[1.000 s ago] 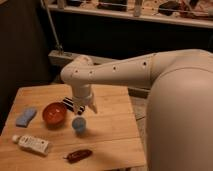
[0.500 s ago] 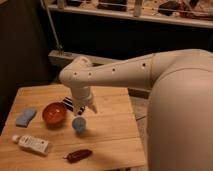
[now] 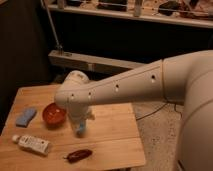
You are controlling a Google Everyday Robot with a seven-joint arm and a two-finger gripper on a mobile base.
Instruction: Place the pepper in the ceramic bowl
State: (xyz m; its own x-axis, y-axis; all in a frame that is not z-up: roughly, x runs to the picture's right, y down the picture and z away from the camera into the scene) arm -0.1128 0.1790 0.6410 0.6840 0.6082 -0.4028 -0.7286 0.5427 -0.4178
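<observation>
Hanging low over the wooden table [image 3: 116,136], the tool [image 3: 85,118] is mostly hidden beneath the white arm's wrist, but it is partly spread. A small blue cup [image 3: 80,131] stands just under it. The red bowl [image 3: 52,115] sits beside that. The dark red pepper [image 3: 79,155] lies apart, near the table's front edge.
</observation>
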